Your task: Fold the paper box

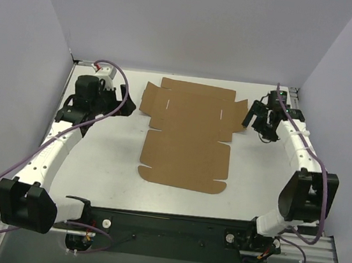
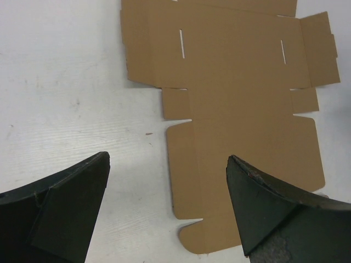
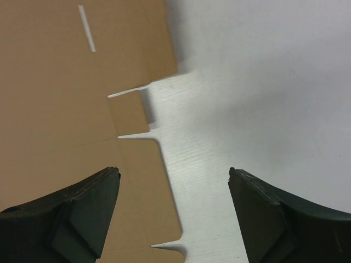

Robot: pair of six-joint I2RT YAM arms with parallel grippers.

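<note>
The paper box [image 1: 188,136] lay flat and unfolded mid-table [image 1: 114,162]. Both arms reached forward, the left gripper [image 1: 126,100] at its 10 o'clock and the right gripper [image 1: 252,115] at 2 o'clock, claws spread apart and empty.

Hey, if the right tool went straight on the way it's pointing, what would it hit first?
Probably the table just beside the right edge of the cardboard sheet. The right tool is open, and one finger looks lined up over the cardboard itself, though depth is unclear.
</note>
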